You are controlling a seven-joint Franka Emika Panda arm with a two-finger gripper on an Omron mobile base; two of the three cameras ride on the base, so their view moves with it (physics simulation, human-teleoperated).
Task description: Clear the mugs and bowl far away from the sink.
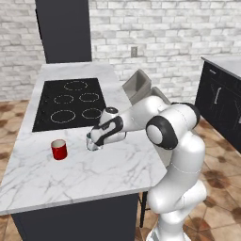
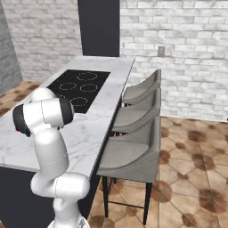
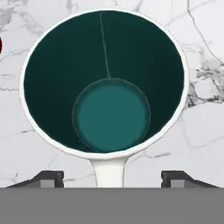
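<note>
The red mug (image 1: 59,149) stands on the white marble desk (image 1: 70,174), left of the claw (image 1: 94,142) and near the stovetop (image 1: 70,103). The claw is released, jaws wide, directly above the teal-lined mug (image 3: 105,83), which stands upright on the desk with its handle between the fingertips (image 3: 48,178). Judged step: release after placement. Next move: retract upward without clipping the rim.

Two rear views share the stovetop (image 1: 69,103); hand view looks down close.

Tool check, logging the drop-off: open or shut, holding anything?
Tool: open, fingers spread either side of the white mug's handle, holding nothing; mug stands on the counter.
</note>
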